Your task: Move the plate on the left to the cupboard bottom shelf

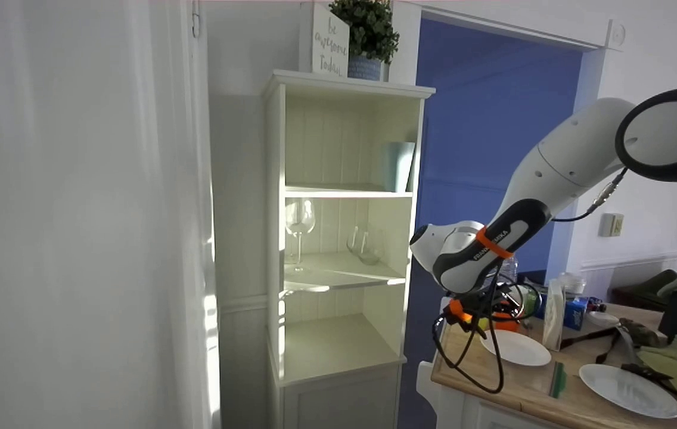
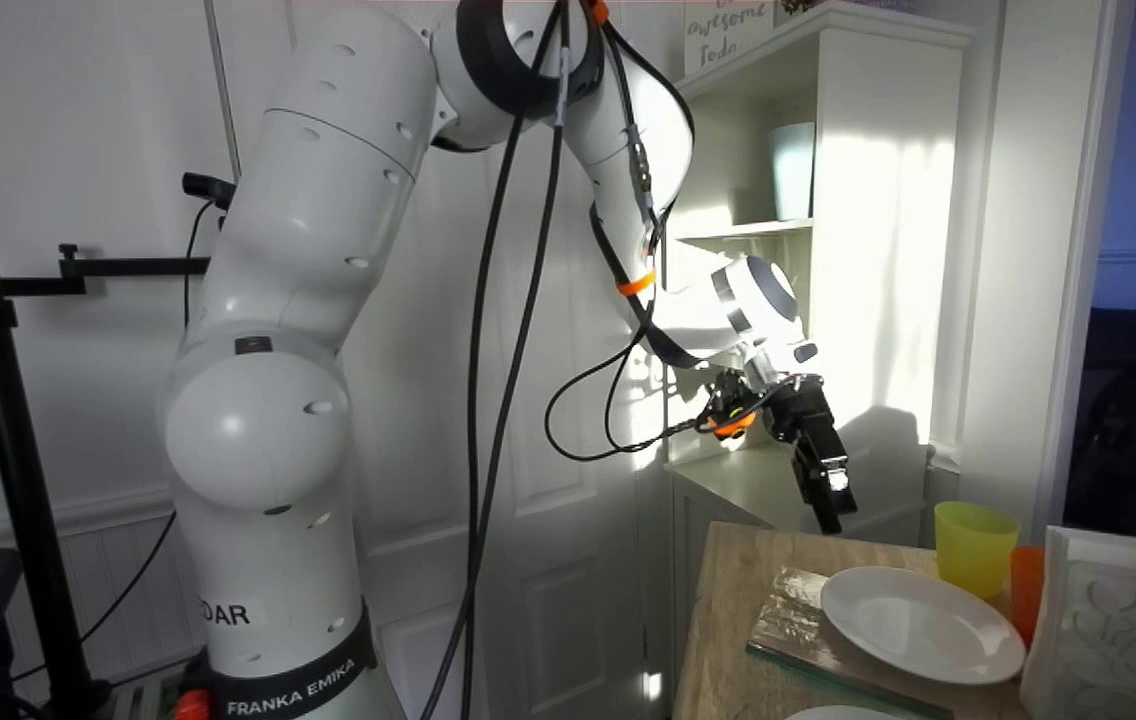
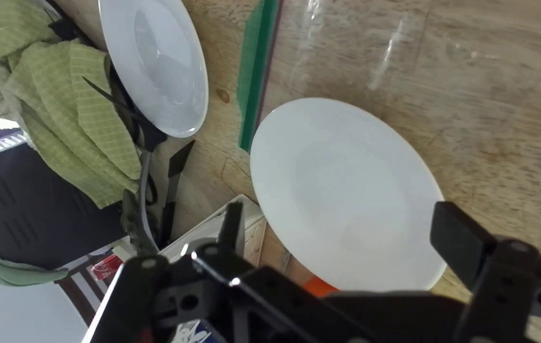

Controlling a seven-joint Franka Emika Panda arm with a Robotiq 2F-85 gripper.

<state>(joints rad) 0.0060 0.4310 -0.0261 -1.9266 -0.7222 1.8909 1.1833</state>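
Site: looks like a home, a kitchen or dining corner; you cannot tell which. Below your gripper (image 3: 339,224): wooden worktop (image 2: 743,560) with a white plate (image 3: 342,186), a second white plate (image 3: 161,62) and, well apart, a striped green cloth (image 3: 51,85). Near your gripper: yellow tumbler (image 2: 973,550). Beside your gripper: open-fronted white cupboard (image 1: 282,149) holding a wine glass (image 1: 300,218). Well above, on the cupboard top: potted plant (image 1: 368,30), sign (image 1: 331,42) reading "be awesome today". Beyond your gripper, in an exterior view: white door frame (image 1: 589,77).

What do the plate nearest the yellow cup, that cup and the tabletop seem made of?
Plate: probably glazed ceramic, possibly plastic; smooth, white, faintly shiny. Yellow cup: likely smooth plastic, perhaps translucent; light seems to glow through. Tabletop: wood or possibly laminate, satin-looking; grain and a knot show.
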